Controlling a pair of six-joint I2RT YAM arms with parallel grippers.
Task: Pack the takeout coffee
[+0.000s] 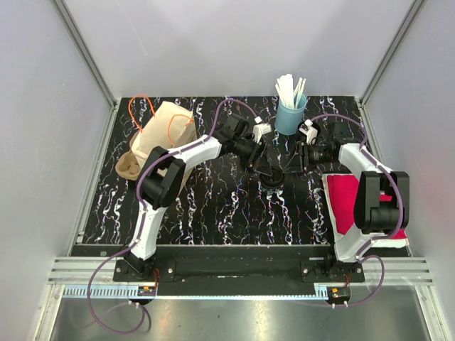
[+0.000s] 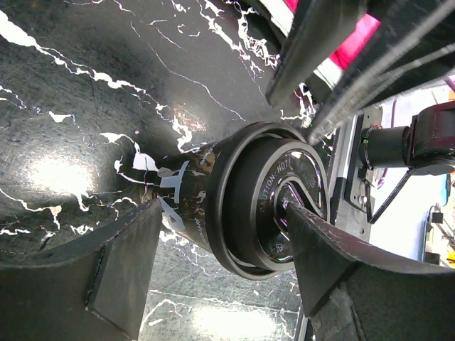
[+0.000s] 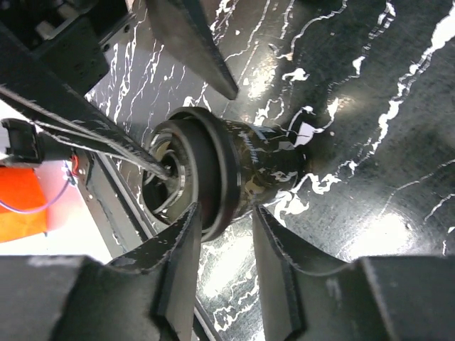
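Note:
A black, marble-patterned coffee cup (image 1: 272, 186) with a black lid sits mid-table, both arms meeting over it. The cup (image 2: 234, 206) stands upright, lid on top. My left gripper (image 2: 222, 212) straddles it lengthwise. One fingertip (image 2: 313, 238) touches the lid's top and the other finger stands by the cup's wall. My right gripper (image 3: 226, 211) stands with its jaws narrowly apart either side of the lid rim on the cup (image 3: 242, 167), with no clear clamp showing.
A tan paper bag (image 1: 167, 131) with orange handles lies at the back left, a brown cup carrier (image 1: 128, 167) beside it. A blue cup of white sticks (image 1: 290, 114) stands at the back. A red cloth on white paper (image 1: 352, 206) lies at the right.

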